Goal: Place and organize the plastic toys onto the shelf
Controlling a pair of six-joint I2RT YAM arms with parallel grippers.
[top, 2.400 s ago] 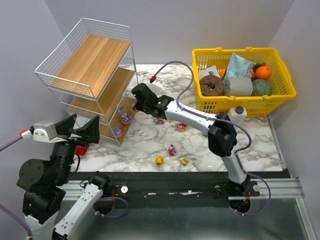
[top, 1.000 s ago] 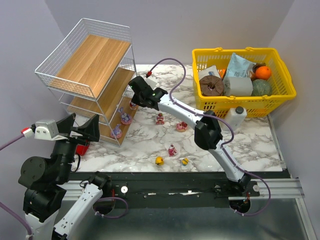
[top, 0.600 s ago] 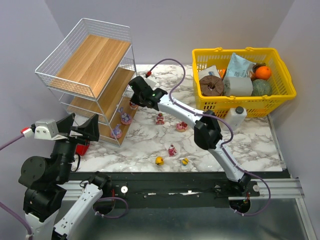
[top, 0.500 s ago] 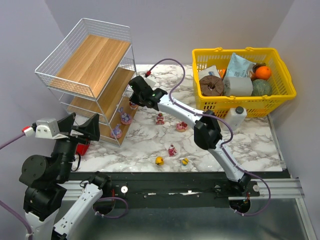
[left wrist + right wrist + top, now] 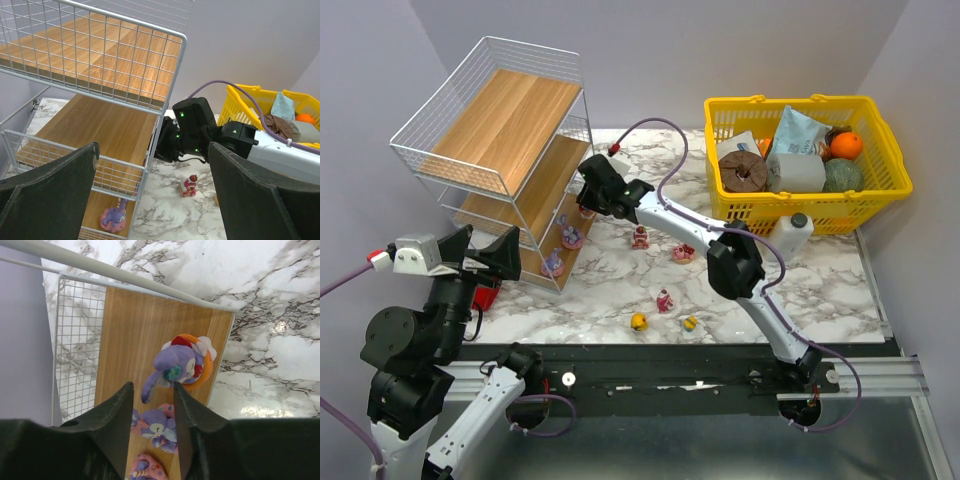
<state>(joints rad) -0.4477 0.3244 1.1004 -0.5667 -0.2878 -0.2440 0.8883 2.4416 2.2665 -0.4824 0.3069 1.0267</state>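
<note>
**Bunny stands on the bottom board, claw loosened above it**

The right gripper (image 5: 152,390) hangs over the far end of the shelf (image 5: 510,120), above its lowest board (image 5: 135,340). Its fingers are a little apart and pinch nothing. The purple bunny (image 5: 182,365), on an orange base, stands upright on the wood just past the tips, close to the board's open edge by the marble table (image 5: 610,290). From where I stand it looks set there to join the two other bunnies (image 5: 155,432) further along the same board, so a row is forming.

One ear droops towards the gap between the fingers, and the wire side (image 5: 77,340) is across the board, away from the claw. Backing out probably calls for a sideways move over the table.

The left gripper (image 5: 480,252) is held up by the shelf's near corner, spread wide and empty, out of the way.

Two pink figures (image 5: 640,238) sit on the table near the shelf. Another pink one (image 5: 664,300) and two yellow ducks (image 5: 638,321) lie nearer the arms. The yellow basket (image 5: 880,190) and white bottle (image 5: 795,232) stand well apart and block nothing.
</note>
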